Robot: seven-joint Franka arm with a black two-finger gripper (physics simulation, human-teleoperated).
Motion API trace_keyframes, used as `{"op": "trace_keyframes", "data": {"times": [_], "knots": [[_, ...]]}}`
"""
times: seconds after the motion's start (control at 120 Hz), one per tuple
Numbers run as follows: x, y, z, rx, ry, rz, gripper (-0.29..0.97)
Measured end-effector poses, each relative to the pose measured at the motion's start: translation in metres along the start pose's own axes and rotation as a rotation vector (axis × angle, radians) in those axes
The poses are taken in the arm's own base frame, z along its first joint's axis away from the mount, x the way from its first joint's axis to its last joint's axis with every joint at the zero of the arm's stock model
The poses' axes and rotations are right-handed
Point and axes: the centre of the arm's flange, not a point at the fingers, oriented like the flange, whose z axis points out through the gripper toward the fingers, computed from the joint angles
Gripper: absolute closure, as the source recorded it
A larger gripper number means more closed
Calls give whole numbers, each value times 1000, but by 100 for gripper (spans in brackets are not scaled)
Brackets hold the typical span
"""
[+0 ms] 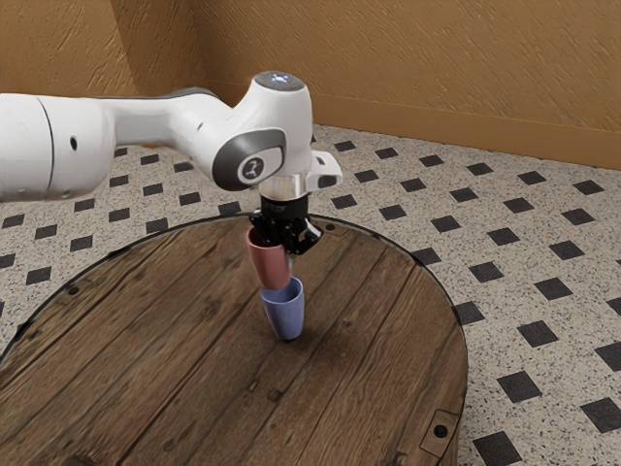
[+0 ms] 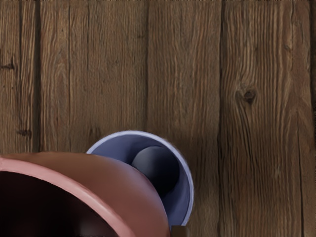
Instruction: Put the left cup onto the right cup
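A pink cup (image 1: 267,260) hangs from my gripper (image 1: 281,243), which is shut on its rim. The cup is upright, slightly tilted, and its base dips into the mouth of the blue cup (image 1: 284,309) standing on the round wooden table (image 1: 146,359). In the wrist view the pink cup (image 2: 89,192) sits large and close just under my hand, covering part of the blue cup's (image 2: 173,168) open rim, whose dark inside bottom shows beside it.
The table's far edge (image 1: 388,248) curves just behind the cups. Wooden planks stretch wide toward the exterior view's left and front. A tiled floor (image 1: 505,223) and an ochre wall lie beyond.
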Motion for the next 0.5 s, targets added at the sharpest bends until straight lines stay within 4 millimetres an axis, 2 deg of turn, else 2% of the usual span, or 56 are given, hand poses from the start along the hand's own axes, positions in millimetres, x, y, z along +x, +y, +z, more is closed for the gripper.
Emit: {"op": "trace_keyframes", "data": {"times": [0.167,0.5], "knots": [[7,1,13,-2,-14,2,78],[10,0,30,1,-39,-3,78]]}}
